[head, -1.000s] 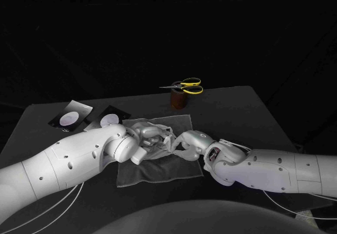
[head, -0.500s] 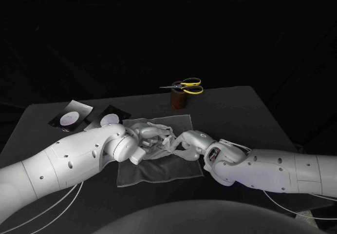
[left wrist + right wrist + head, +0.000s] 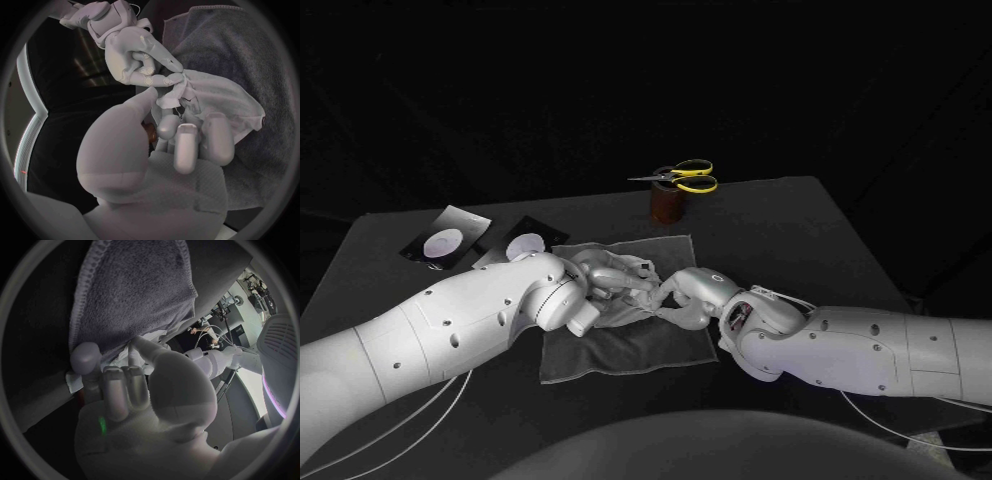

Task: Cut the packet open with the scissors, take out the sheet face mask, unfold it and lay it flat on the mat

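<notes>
The left hand (image 3: 600,284) and right hand (image 3: 678,297) are both pinching the thin, crumpled white sheet face mask (image 3: 220,102), holding it bunched between curled fingers just above the grey terry-cloth mat (image 3: 626,346).

Two packets (image 3: 442,243) (image 3: 524,243), one scissors (image 3: 687,178), holder (image 3: 666,205), mat (image 3: 625,345) and mask (image 3: 625,268).

I could read no words, brands, numbers or signs anywhere. Two dark packets (image 3: 444,240) at middle left of the head view bore pale round marks, their print too small to read.
</notes>
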Tool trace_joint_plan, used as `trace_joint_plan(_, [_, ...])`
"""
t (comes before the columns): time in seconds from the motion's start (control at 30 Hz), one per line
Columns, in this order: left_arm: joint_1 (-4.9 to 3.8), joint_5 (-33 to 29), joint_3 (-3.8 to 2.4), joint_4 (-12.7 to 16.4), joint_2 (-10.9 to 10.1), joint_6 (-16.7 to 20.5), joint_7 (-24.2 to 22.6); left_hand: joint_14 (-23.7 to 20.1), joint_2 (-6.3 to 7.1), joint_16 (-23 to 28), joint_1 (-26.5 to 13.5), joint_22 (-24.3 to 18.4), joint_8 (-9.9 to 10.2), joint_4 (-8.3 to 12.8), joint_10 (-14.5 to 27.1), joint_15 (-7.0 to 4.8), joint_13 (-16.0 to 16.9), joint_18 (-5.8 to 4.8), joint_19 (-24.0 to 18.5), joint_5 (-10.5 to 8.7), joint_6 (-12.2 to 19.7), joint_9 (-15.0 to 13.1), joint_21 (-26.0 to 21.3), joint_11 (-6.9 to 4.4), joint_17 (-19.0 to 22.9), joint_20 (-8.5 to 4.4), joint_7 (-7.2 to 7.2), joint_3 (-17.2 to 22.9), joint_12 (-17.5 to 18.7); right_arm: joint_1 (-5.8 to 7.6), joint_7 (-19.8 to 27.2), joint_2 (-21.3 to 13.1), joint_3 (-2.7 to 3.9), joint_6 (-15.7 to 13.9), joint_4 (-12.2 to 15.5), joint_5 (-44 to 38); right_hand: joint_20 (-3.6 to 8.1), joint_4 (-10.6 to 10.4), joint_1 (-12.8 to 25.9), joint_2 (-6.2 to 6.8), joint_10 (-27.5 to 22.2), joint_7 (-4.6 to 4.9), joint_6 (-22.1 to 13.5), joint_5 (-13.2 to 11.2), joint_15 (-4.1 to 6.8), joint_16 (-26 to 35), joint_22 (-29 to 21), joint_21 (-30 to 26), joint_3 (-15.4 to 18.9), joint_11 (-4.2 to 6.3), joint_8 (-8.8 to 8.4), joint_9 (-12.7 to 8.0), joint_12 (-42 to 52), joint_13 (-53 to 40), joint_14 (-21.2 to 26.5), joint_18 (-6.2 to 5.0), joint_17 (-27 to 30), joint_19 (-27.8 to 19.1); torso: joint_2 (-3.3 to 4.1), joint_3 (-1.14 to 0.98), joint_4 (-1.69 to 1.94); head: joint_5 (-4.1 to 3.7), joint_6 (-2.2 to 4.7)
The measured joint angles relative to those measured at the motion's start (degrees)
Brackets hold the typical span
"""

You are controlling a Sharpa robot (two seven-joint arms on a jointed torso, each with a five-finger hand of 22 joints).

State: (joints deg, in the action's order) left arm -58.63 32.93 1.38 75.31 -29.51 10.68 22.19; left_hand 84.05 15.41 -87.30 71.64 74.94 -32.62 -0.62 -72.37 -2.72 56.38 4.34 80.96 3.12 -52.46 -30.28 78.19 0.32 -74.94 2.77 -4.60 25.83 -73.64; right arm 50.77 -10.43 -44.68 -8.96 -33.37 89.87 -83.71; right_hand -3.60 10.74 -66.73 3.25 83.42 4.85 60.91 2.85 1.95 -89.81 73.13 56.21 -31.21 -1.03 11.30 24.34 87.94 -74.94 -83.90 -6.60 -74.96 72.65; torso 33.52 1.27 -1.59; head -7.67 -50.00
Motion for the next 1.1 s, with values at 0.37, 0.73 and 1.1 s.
trace_joint_plan(0.37, [0.00, 7.06, 0.01, -0.71, 0.94, 0.68, -0.24, 0.00, -4.34, 0.00, 6.58, 0.01, -2.69, 2.45, -1.88, -0.46, 4.51, 0.00, 0.23, -0.01, -1.90, -1.01, 0.00, -0.36, 0.00, -0.22, 0.47, 2.69, -2.91, 0.01, 0.00, 0.01, 0.00, 0.00, 0.00, 0.00, 0.00, 0.16, 0.00, 0.00, 0.00, -0.01, 0.01, 0.00, 0.00, 0.01, -0.01, 0.00, 0.16, 0.00, -0.23, 0.00, -0.01, 0.04, 0.00, 0.00, 0.00, 0.00, 0.01, 0.00, 0.00, 0.11, 0.00])
trace_joint_plan(0.73, [-0.01, 10.05, 0.02, -0.85, 1.10, 1.56, -0.45, 0.00, -6.06, 0.01, 5.65, 0.00, -1.40, 1.05, -3.40, -0.46, 7.74, 0.00, 0.43, -0.16, -2.33, 0.42, 0.30, -0.06, 0.00, -0.43, -0.27, 11.66, -4.90, 0.01, -0.02, 0.02, 0.01, 0.04, -0.02, 0.00, 0.00, 0.16, 0.00, 0.00, -0.01, -0.07, 0.07, 0.00, 0.00, 0.00, 0.03, 0.00, 0.16, 0.01, -0.23, -0.06, -0.03, 0.00, 0.00, 0.00, 0.06, 0.00, -0.02, -0.01, 0.03, 0.23, 0.00])
trace_joint_plan(1.1, [0.01, 9.64, 0.03, -0.43, 0.26, 1.50, -0.76, -0.02, -6.62, 0.17, 0.47, -0.04, -3.58, 2.23, -1.74, -0.45, 3.25, 0.00, 0.21, -0.29, 0.60, -1.93, 0.30, 0.10, 0.00, -0.21, -0.45, 20.65, -2.20, 0.02, -0.03, 0.02, 0.03, 0.13, -0.01, 0.00, 0.00, 0.16, 0.00, 0.00, -0.01, -0.16, 0.16, -0.01, 0.00, 0.00, -0.01, 0.00, 0.16, 0.01, -0.23, -0.14, -0.14, 0.00, 0.00, 0.00, 0.04, 0.00, 0.00, 0.04, 0.02, 0.19, 0.00])
